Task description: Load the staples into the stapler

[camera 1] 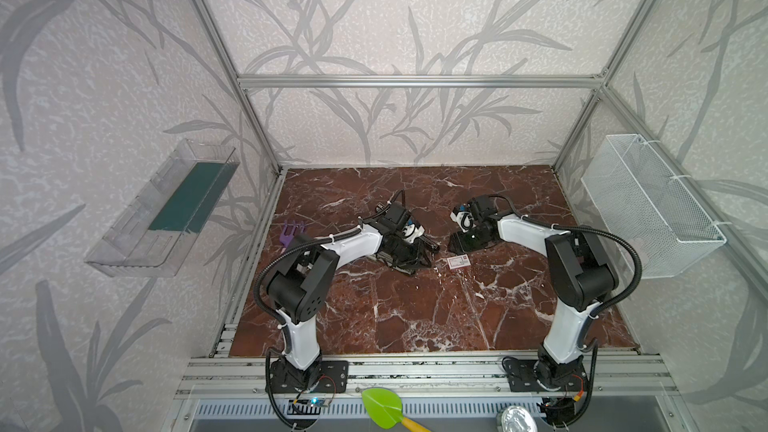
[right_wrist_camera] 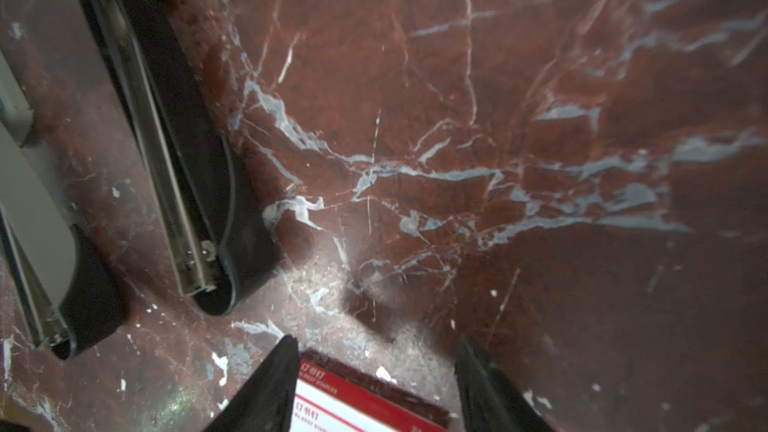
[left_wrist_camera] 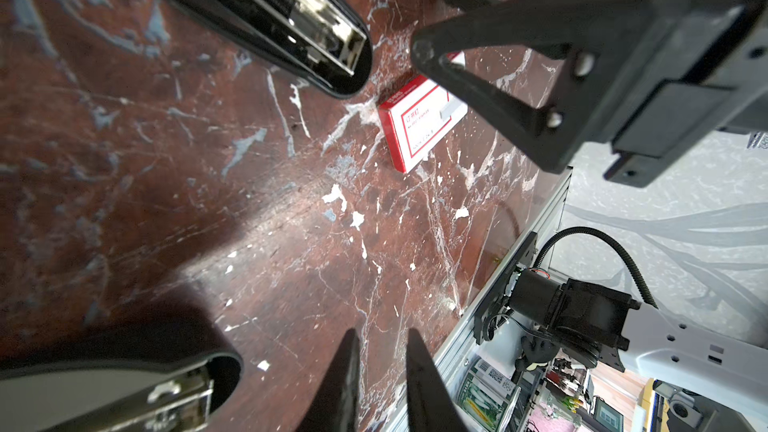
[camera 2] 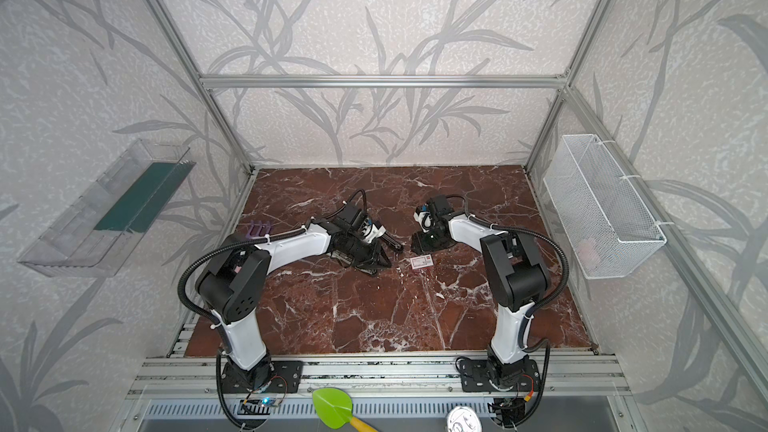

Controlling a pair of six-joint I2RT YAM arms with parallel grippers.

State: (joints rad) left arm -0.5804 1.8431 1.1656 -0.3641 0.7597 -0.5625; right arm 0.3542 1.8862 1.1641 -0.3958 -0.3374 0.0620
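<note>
Top views, left hand: my left hand [camera 1: 409, 257] sits low over the stapler [camera 1: 430, 243], left of the middle of the surface [camera 1: 395, 317]. From up here I cannot tell whether it grips anything.
Top views, right hand: my right hand [camera 1: 457, 245] is low too, facing the left one, its tips just at the far side of the staple box [camera 1: 458, 261].
Top views, staple box: it lies flat on the surface near the middle, just right of the stapler and apart from it, in both top views [camera 2: 421, 261].
Left wrist, left hand: my fingers [left_wrist_camera: 349, 380] are barely parted, with a thin strip of bare surface between them and nothing grasped at the tips.
Left wrist, stapler: two long black bars with metal channels show, one [left_wrist_camera: 291, 22] ahead and one just beside my finger. I cannot tell whether they are joined.
Left wrist, staple box: red and white, it lies flat, partly behind a finger [left_wrist_camera: 478, 89] of my right hand.
Right wrist, right hand: my fingers [right_wrist_camera: 270, 392] are spread wide and released, straddling the end of the staple box [right_wrist_camera: 361, 401]. One finger is at the box's edge, but I cannot tell if it touches.
Right wrist, stapler: both bars lie side by side [right_wrist_camera: 187, 160], their ends near the box and clear of it.
</note>
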